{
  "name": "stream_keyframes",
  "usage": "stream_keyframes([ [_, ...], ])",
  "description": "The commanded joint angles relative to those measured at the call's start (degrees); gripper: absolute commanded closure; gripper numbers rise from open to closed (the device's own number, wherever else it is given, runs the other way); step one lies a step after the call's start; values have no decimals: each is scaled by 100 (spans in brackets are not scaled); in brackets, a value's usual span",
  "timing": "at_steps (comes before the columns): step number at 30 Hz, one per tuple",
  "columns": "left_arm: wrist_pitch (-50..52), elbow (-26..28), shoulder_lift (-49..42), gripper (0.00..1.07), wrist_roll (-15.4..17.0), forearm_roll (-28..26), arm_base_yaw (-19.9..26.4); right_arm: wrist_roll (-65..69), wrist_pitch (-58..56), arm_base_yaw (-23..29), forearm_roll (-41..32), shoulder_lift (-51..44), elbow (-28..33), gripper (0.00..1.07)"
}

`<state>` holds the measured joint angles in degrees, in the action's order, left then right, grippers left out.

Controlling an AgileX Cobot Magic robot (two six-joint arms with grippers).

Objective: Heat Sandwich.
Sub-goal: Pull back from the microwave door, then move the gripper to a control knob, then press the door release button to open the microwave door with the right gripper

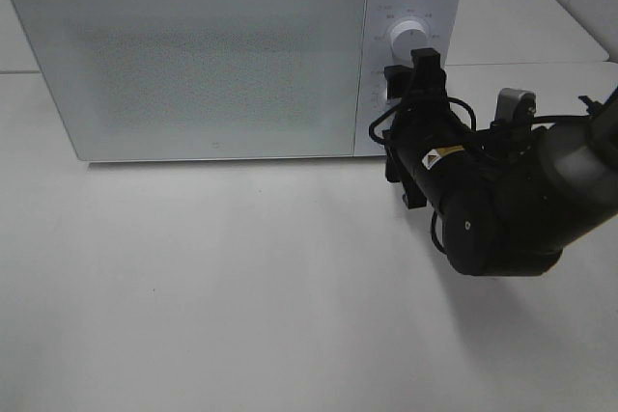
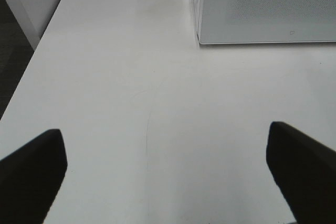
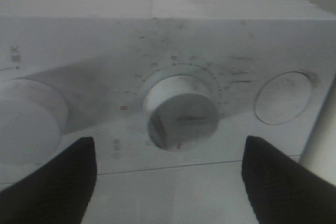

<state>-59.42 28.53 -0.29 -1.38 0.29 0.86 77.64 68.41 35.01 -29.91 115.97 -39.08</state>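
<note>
While the door of the microwave (image 1: 193,55) is seen shut, the right fingers (image 3: 47,182) are held spread in front of its control panel. One is placed to each side of a small white knob (image 3: 181,111), and a clear gap is left between each finger and the knob, so nothing is gripped. A larger knob (image 3: 26,116) is seen beyond one finger and a round button (image 3: 283,98) beyond the other. The left fingers (image 2: 31,177) are also spread wide, with nothing between them but white counter (image 2: 157,103). A corner of the microwave is seen ahead of them and off to one side. The sandwich cannot be located, since nothing can be made out through the frosted door.
</note>
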Motion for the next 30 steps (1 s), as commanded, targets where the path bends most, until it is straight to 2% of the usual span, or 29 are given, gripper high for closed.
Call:
stream_keyframes([
  [1, 46, -23, -149, 8, 6, -29, 0, -97, -103, -23, 138, -143, 189, 32],
  [7, 46, -23, -149, 8, 6, -29, 0, -344, -682, -23, 212, -544, 676, 32],
  [15, 46, -23, -149, 8, 6, -29, 0, -1696, -1776, -23, 630, -1226, 1031, 32],
  [21, 46, -23, -149, 8, 6, -29, 0, -3226, -3231, -46, 693, -1765, 1031, 32],
  [23, 46, -23, -149, 8, 6, -29, 0, -4251, -3902, -46, 670, -2011, 1031, 32],
  [30, 46, -23, -149, 8, 6, -29, 0, -5942, -4870, -46, 670, -2447, 1020, 32],
])
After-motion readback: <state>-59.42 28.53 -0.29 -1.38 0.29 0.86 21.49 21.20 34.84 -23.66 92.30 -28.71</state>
